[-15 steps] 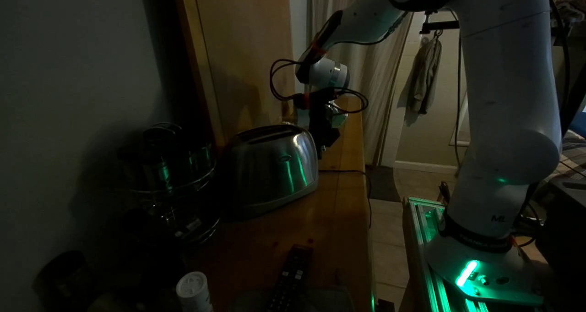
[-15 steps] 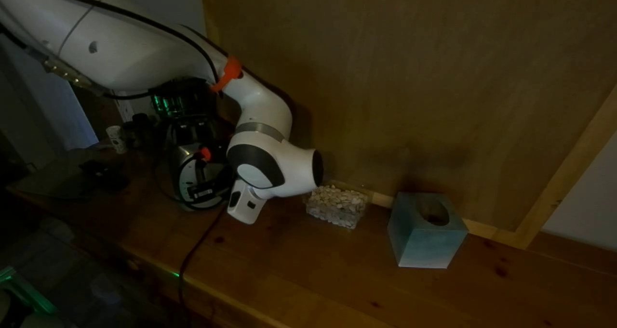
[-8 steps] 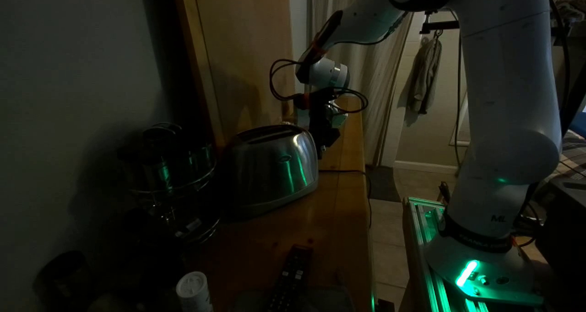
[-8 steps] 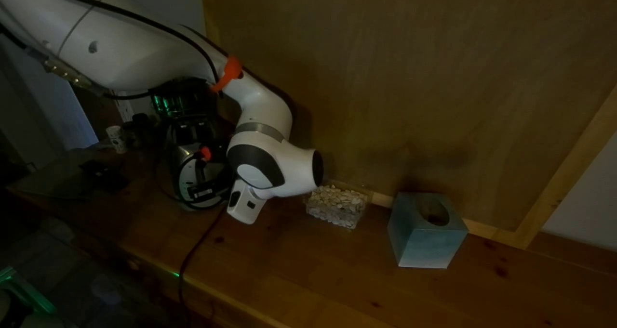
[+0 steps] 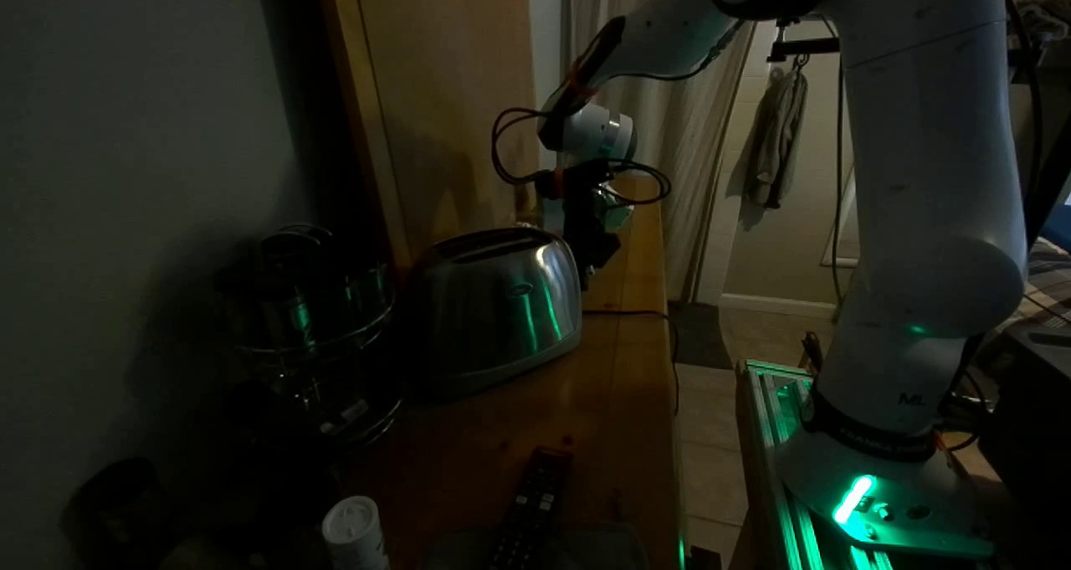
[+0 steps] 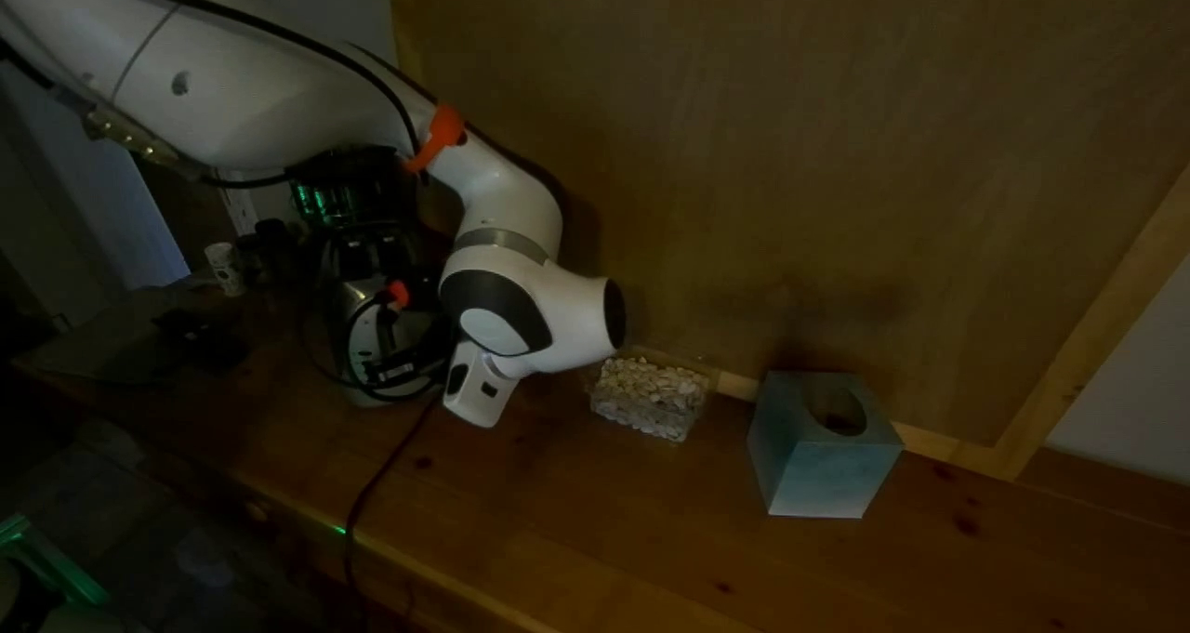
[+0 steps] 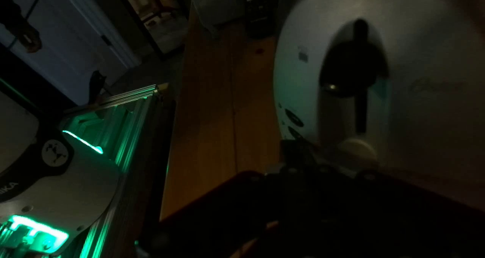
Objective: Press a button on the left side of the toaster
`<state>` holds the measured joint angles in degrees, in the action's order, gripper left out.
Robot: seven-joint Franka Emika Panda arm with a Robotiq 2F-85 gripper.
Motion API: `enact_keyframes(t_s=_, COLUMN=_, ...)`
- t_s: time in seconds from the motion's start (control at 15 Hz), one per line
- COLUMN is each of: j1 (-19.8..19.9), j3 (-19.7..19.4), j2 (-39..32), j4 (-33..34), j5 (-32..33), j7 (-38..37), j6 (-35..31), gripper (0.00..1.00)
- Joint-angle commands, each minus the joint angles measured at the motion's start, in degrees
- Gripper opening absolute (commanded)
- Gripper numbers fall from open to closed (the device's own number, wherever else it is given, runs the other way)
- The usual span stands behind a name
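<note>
Toaster (image 5: 502, 310): upright on the table (image 5: 615, 386), remote (image 5: 535, 503) lying apart from its broad side, cord (image 5: 627, 312) running past its control end. End effector (image 7: 299, 150) at that same end, clenched as far as the gloom lets me judge, holding nothing I can see. Its tip sits just beside the lower of two dark buttons (image 7: 294, 118) near the lever (image 7: 352, 70); whether it touches, I can't tell. Step in hand, my guess: finishing the press. Next move calls for opening the fingers and backing away from the toaster, not skidding it or snagging the lever.
</note>
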<state>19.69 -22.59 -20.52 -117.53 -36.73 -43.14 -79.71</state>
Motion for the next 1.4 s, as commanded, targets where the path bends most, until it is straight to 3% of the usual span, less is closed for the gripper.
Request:
enact_keyframes(t_s=0.0, j1=-1.01, j3=0.14, j2=0.90, j4=1.07, j5=3.25, j7=0.02, j6=-2.03, gripper=0.00)
enact_keyframes(t_s=0.13, j1=-1.28, j3=0.31, j2=1.20, j4=1.33, j5=4.99, j7=0.10, j6=-2.52, gripper=0.02)
enact_keyframes(t_s=0.2, j1=-1.48, j3=0.31, j2=1.61, j4=1.38, j5=6.18, j7=0.24, j6=-2.91, gripper=0.27)
enact_keyframes(t_s=0.33, j1=-1.72, j3=0.32, j2=2.61, j4=1.07, j5=7.98, j7=0.45, j6=-3.60, gripper=0.32)
enact_keyframes(t_s=0.67, j1=-2.49, j3=0.22, j2=7.28, j4=-0.55, j5=11.99, j7=0.11, j6=-6.76, gripper=0.66)
enact_keyframes(t_s=0.93, j1=-3.54, j3=0.52, j2=13.51, j4=-3.11, j5=15.88, j7=-0.92, j6=-13.23, gripper=0.95)
enact_keyframes(t_s=1.07, j1=-4.09, j3=1.04, j2=17.21, j4=-4.61, j5=17.74, j7=-1.68, j6=-17.79, gripper=1.00)
enact_keyframes(t_s=1.33, j1=-4.59, j3=3.45, j2=24.38, j4=-8.71, j5=18.74, j7=-2.62, j6=-26.24, gripper=1.00)
